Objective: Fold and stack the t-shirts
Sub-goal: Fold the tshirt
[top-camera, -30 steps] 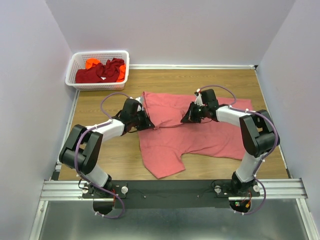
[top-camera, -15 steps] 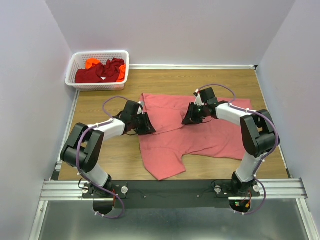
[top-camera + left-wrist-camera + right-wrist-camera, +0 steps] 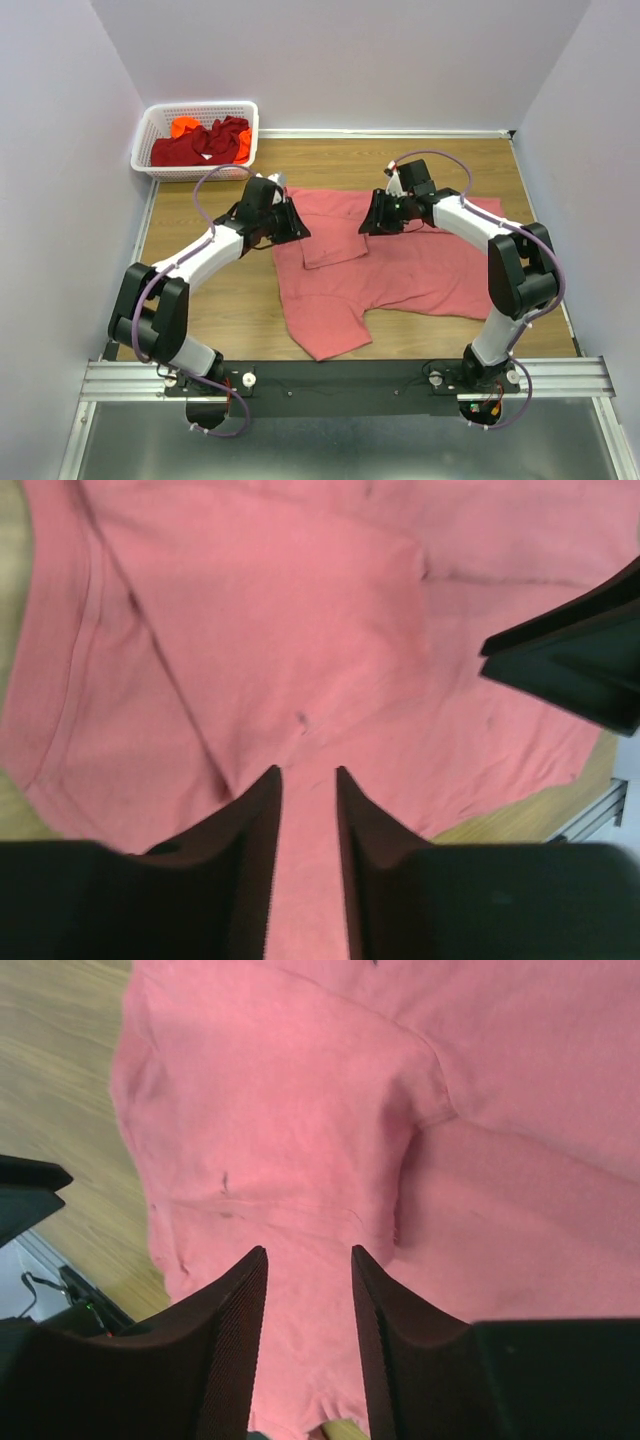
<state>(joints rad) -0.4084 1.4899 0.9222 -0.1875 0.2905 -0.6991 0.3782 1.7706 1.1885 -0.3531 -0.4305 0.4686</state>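
Spread over the middle of the wooden table (image 3: 215,300): the large salmon-pink t-shirt (image 3: 430,270), mostly flat, one sleeve reaching toward the near edge. At its far-left corner, a flap (image 3: 335,245) folded inward and lying on top of the body, its edge a clear step in the cloth. Faint creases and a small dark fleck (image 3: 302,718) on that flap, plain in both wrist views.

Over the left end of the flap, the left gripper (image 3: 308,772), pointing down at the cloth. Jaws a narrow way apart, with nothing between the fingers (image 3: 258,820) but pink fabric seen below through the gap. Opposite, over the flap's right side, the right gripper (image 3: 308,1252). Jaws parted somewhat wider, likewise empty, ribbed pads (image 3: 235,1340) facing each other above the shirt. Hard to say from the top view whether either pair of tips brushes the cloth; in the wrist views, well clear of it. Both grippers near each other, turned inward across the fold.

Well apart from all this, in the far-left corner of the table: a white lattice basket (image 3: 143,140). Inside, the dark red t-shirt (image 3: 190,150), loosely bunched, and the bright orange t-shirt (image 3: 184,126) showing behind it and again at the right side. Neither one folded, neither near a gripper
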